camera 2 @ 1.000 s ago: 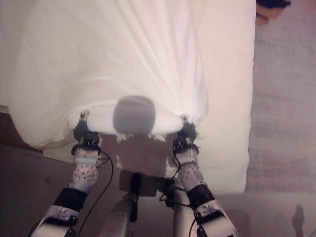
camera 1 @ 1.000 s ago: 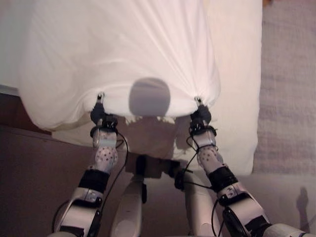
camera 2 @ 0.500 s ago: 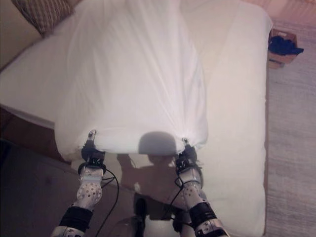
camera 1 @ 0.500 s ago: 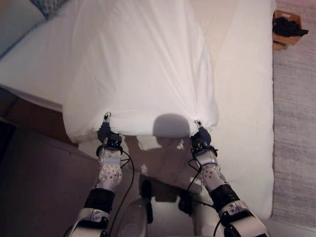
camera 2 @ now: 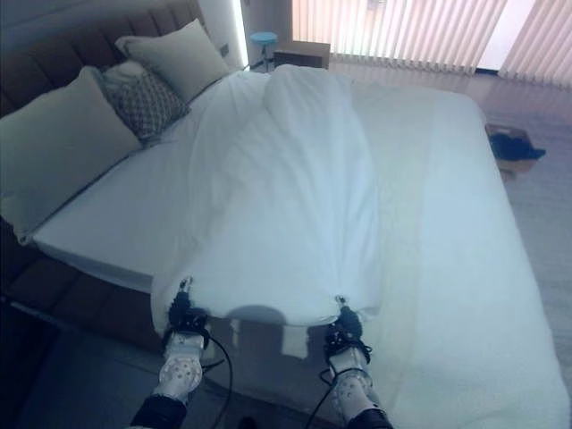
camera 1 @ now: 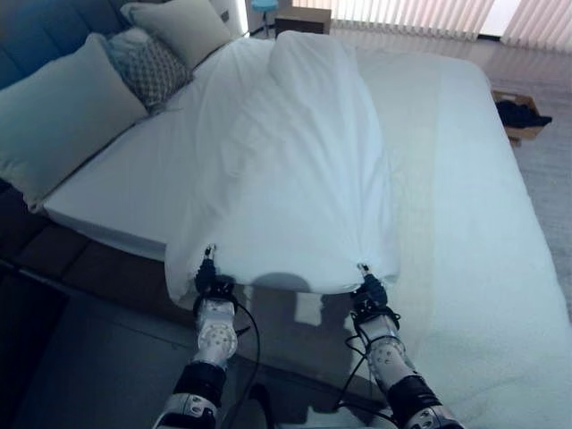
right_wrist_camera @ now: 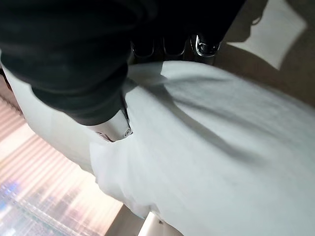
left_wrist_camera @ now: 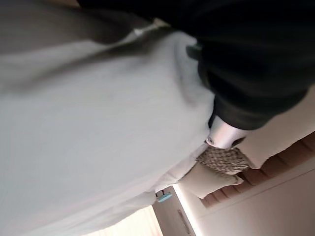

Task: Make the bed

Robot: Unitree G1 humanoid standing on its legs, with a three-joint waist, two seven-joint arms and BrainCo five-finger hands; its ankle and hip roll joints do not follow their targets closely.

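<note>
Gripping the near edge of one white duvet, the left hand and the right hand each have fingers curled into the cloth, one at each near corner, with the hem stretched taut between them. Both arms reach forward and up from a long side of the bed, wrists raised, so that the near hem hangs lifted above the mattress while the rest of the duvet lies in a long bunched ridge running from the hands toward the far side of the bed. In the left wrist view the thumb presses down on the cloth; in the right wrist view the thumb pinches a fold against the fingers. Three pillows rest at the head of the bed, left of the duvet ridge: one large plain pillow nearest, one patterned pillow behind it, and one plain pillow beyond that. One small box on the floor, right of the bed, holds dark items whose kind cannot be told. One nightstand stands beyond the far side of the bed.
</note>
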